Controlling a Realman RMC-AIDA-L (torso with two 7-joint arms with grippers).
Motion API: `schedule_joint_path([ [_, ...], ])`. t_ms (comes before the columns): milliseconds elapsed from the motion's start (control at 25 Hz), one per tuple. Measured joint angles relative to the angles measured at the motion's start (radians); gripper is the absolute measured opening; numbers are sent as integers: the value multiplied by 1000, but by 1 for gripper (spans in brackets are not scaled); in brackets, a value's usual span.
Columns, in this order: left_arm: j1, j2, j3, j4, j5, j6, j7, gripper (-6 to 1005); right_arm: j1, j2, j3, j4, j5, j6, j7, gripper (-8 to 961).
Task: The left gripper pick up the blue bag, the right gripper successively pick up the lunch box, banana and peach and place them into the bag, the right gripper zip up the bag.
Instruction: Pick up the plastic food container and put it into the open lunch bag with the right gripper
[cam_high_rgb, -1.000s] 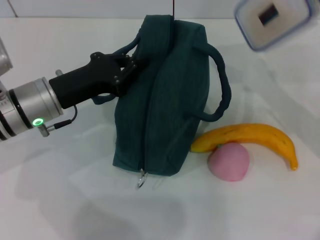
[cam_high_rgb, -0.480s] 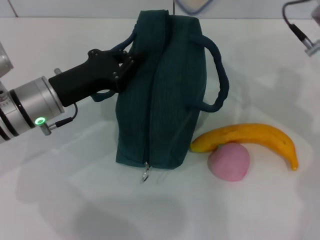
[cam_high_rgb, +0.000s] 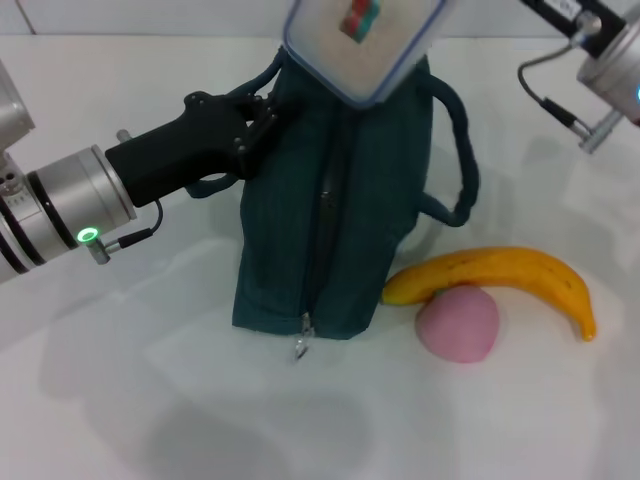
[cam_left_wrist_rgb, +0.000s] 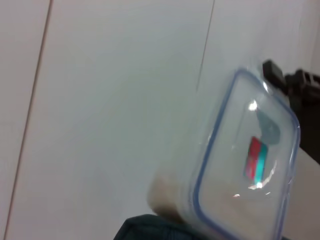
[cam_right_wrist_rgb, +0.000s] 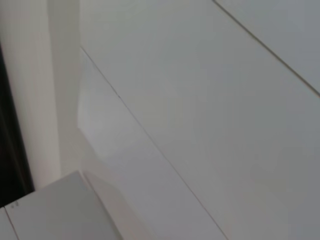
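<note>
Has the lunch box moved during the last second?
Yes. The lunch box went from the far right, beyond the banana, leftward to above the blue bag.

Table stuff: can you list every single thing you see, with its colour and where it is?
bag: one, dark teal, standing upright mid-table, zip open
lunch box: one, clear with blue rim, held in the air above the bag's top
banana: one, yellow, lying on the table right of the bag
peach: one, pink, touching the banana's near side
table: one, white, under everything
left gripper: one, black, clamped on the bag's left edge
right arm: one, silver, upper right; its fingers are out of sight
</note>
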Motion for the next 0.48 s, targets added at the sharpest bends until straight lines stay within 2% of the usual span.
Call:
schedule_joint_path([
  [280,-7,0,0,0,-4,-7,0,42,-58,-5,-84,-31,-1,13,4,176],
  [480,-18,0,4,0,-9,-25,0,42,-62,-8,-167,-43,-3,65,22,184],
])
